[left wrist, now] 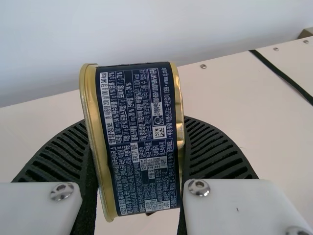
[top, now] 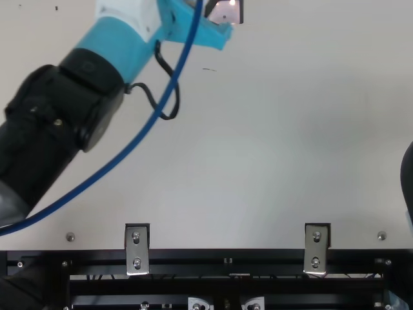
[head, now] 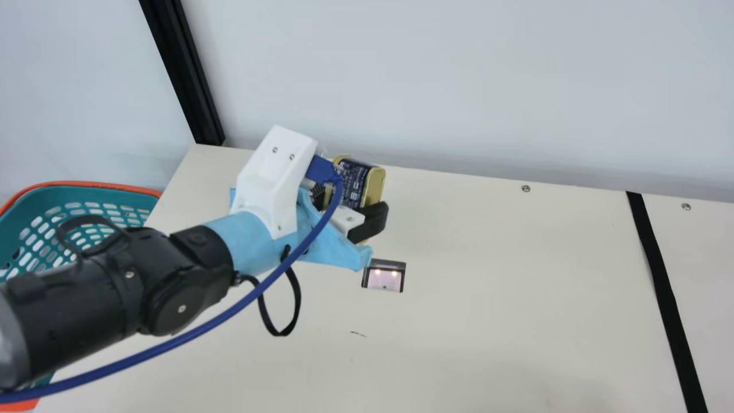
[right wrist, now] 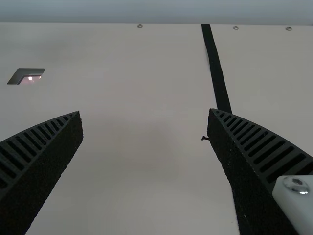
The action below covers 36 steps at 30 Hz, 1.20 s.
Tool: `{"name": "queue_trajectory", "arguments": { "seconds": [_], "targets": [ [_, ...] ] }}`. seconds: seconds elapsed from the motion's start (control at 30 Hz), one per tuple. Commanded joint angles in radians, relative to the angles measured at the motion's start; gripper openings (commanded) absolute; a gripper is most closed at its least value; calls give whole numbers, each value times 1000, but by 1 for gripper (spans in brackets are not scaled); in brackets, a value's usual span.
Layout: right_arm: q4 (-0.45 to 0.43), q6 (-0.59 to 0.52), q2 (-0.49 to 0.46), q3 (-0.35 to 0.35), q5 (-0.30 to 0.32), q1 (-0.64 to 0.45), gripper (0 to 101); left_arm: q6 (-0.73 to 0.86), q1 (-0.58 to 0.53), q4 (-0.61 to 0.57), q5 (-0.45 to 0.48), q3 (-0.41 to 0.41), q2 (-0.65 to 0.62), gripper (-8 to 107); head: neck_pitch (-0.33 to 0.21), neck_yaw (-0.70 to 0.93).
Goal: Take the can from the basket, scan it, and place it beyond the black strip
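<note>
My left gripper (head: 350, 209) is over the table in the main view, up and to the left of the scanner window (head: 385, 277). Held between its fingers is a dark blue can (head: 354, 183) with gold rims. In the left wrist view the left gripper (left wrist: 136, 171) has a ribbed finger pressed to each gold-rimmed side of the can (left wrist: 139, 137), whose printed label faces the camera. The right gripper (right wrist: 145, 120) stands open with nothing between its fingers in the right wrist view. The black strip (head: 665, 292) runs along the table's right part.
A teal basket (head: 57, 198) with an orange rim stands at the far left, partly behind the left arm. A pale wall and a black post (head: 186, 74) rise behind the table (head: 516, 298). A blue cable (head: 229, 312) hangs along the left arm.
</note>
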Motion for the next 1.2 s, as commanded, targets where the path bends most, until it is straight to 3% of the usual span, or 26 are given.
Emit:
{"name": "queue_trajectory", "arguments": {
  "seconds": [0.0, 0.53, 1.0, 1.17],
  "targets": [
    [0, 0, 0, 0, 0, 0, 101, 12, -11, -18, -63, 3, 15, 10, 0, -10],
    [0, 0, 0, 0, 0, 0, 101, 125, -110, -155, -247, -3, 135, 10, 0, -10],
    [0, 0, 0, 0, 0, 0, 101, 202, -114, -178, -322, 15, 185, 10, 0, -10],
    [0, 0, 0, 0, 0, 0, 101, 156, -136, -120, -316, 28, 165, 10, 0, -10]
  ]
}}
